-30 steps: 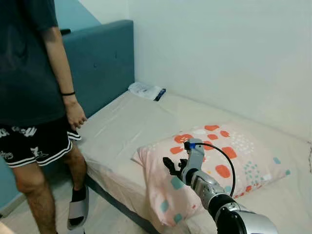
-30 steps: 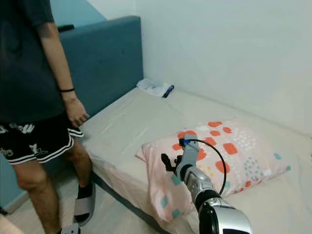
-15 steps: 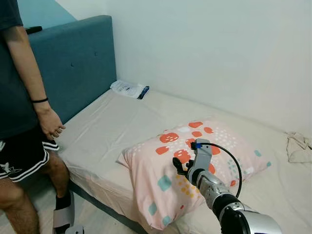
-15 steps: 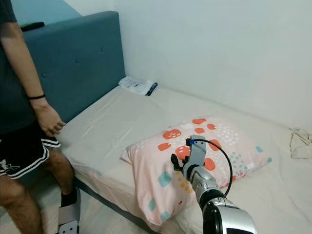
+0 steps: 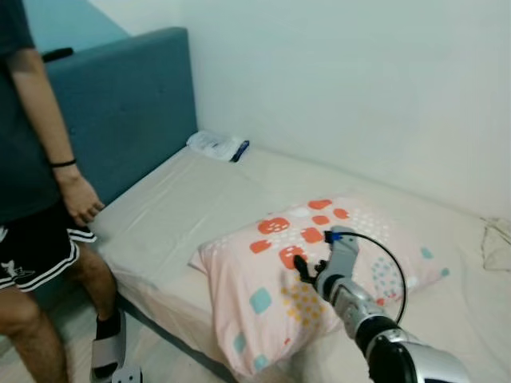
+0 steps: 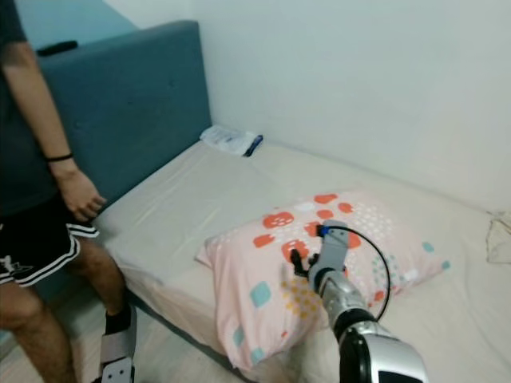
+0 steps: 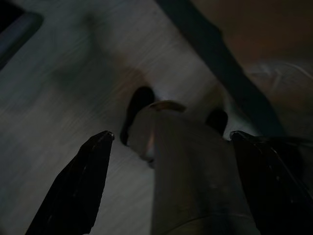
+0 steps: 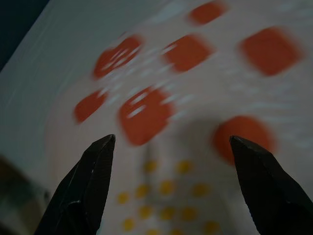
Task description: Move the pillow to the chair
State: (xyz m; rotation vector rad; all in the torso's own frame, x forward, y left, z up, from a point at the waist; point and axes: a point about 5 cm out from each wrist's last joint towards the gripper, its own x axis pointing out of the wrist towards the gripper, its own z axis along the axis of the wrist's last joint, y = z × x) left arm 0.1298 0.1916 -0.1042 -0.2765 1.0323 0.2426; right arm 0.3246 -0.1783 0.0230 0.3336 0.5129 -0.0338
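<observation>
The right gripper, fingers spread wide, has moved further in over the patterned pillow lying near the mattress's front edge, so a grasp looks imminent. The left gripper hangs open. Beyond, a person stands cropped; the chair is out of frame.

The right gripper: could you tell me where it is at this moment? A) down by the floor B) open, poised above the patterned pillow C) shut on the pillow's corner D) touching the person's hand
B: the right gripper has its black fingers spread wide apart over the pillow, with nothing between them.
</observation>
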